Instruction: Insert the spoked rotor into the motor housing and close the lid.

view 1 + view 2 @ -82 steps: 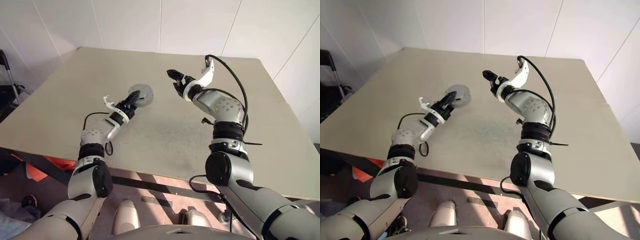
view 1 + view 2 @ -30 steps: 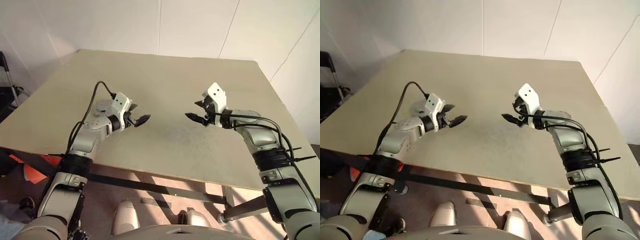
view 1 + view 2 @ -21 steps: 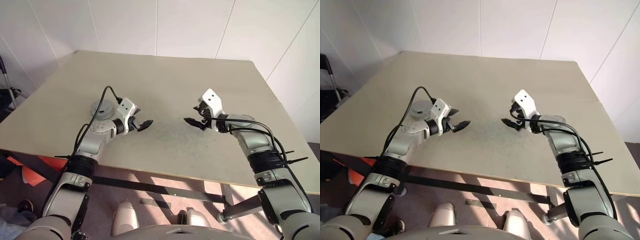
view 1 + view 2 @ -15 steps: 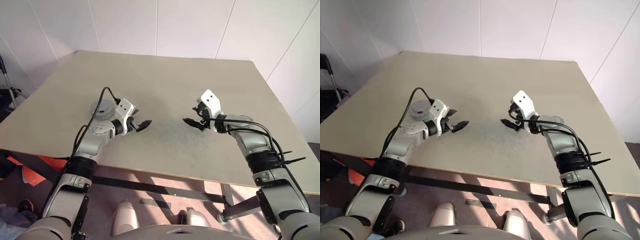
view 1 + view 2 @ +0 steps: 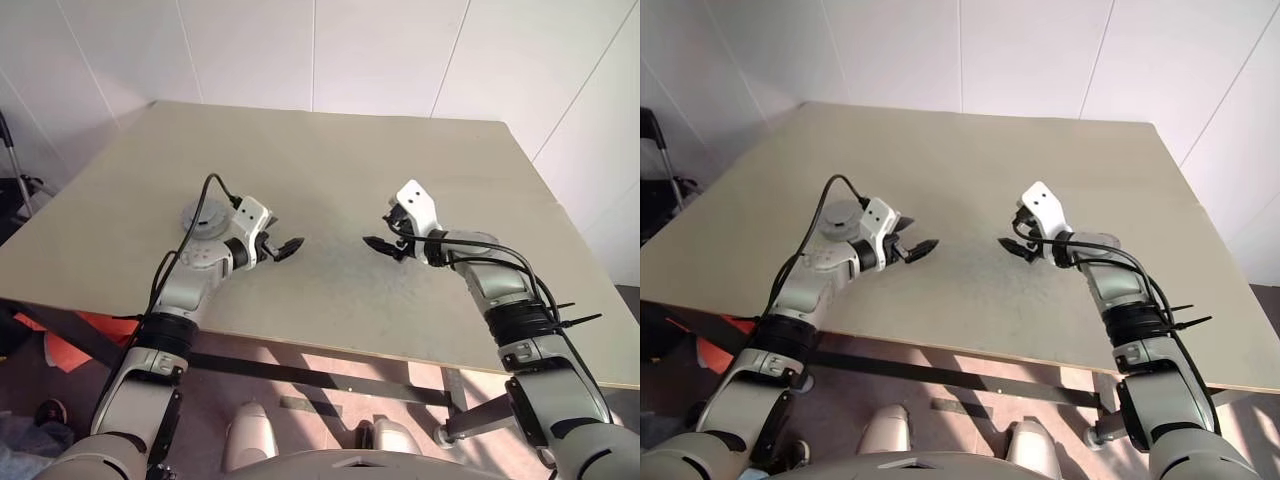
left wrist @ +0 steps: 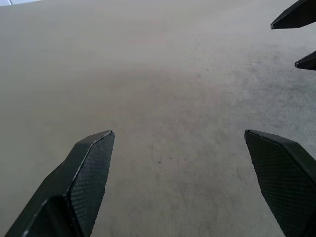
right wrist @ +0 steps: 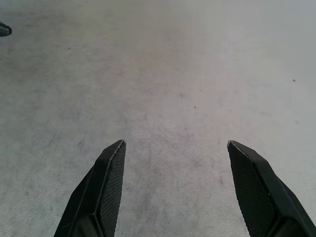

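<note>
Since the earliest frames both arms have drawn back from the far middle of the table [image 5: 330, 150]: the left gripper [image 5: 288, 247], which was then at the round grey motor part [image 5: 203, 219], now hovers to the right of it, and the right gripper [image 5: 378, 245] has come down from high over the table to hover low, facing the left one across bare tabletop. Over the last second neither has shifted noticeably.

The table is a plain beige board, scuffed grey near its middle, set in a corner of white panelled walls [image 5: 380, 50]. A black chair frame [image 5: 12, 165] stands at the left edge.

The left gripper's fingers [image 6: 89, 173] stand wide apart with nothing between them; the right gripper's fingers [image 7: 108, 182] are likewise spread and empty.

The round part lies flat on the table behind the left wrist, partly hidden by the arm and its black cable [image 5: 205, 195]. Being round, it shows no long axis; its face is turned upward. Whether rotor and lid sit in it I cannot tell.
</note>
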Robot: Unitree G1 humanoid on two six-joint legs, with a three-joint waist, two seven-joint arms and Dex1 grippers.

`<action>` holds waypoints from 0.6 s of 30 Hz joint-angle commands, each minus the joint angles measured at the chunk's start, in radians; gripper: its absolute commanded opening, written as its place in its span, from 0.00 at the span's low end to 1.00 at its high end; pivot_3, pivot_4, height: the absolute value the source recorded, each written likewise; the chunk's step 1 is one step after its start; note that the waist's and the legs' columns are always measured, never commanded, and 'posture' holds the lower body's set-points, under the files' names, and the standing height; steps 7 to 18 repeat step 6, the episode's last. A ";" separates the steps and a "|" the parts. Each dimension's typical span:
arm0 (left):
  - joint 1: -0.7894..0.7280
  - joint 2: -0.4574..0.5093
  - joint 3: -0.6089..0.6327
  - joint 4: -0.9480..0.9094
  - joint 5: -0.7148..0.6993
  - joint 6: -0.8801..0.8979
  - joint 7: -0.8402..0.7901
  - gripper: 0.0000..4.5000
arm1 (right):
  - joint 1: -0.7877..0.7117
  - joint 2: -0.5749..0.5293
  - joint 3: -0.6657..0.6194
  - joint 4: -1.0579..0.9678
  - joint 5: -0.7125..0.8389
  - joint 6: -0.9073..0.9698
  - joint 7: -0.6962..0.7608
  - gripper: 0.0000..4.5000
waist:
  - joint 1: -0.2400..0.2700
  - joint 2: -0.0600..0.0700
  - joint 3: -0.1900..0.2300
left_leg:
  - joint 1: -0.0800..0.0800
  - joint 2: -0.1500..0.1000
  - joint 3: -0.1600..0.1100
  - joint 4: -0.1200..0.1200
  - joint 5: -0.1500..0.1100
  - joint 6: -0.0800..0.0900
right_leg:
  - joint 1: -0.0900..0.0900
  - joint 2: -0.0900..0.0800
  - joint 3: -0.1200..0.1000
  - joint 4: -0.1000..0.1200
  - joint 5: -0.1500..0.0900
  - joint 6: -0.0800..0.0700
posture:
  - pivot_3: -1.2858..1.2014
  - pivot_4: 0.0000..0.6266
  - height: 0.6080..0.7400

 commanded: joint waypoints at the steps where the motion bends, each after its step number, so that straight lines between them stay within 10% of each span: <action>1: -0.010 -0.018 0.029 -0.040 -0.020 -0.005 0.006 0.99 | -0.021 -0.004 -0.037 -0.016 -0.002 -0.020 -0.018 0.82 | 0.001 0.000 0.000 | 0.000 0.000 0.000 0.000 0.000 0.000 | 0.000 0.000 0.000 0.000 0.000 0.000 | 0.52 0.00 1.00; 18: -0.009 -0.021 0.042 -0.052 -0.020 -0.003 0.009 0.99 | -0.012 0.003 -0.024 -0.025 -0.005 -0.018 -0.009 0.82 | -0.001 0.000 0.000 | 0.000 0.000 0.000 0.000 0.000 0.000 | 0.000 0.000 0.000 0.000 0.000 0.000 | 0.52 0.00 1.00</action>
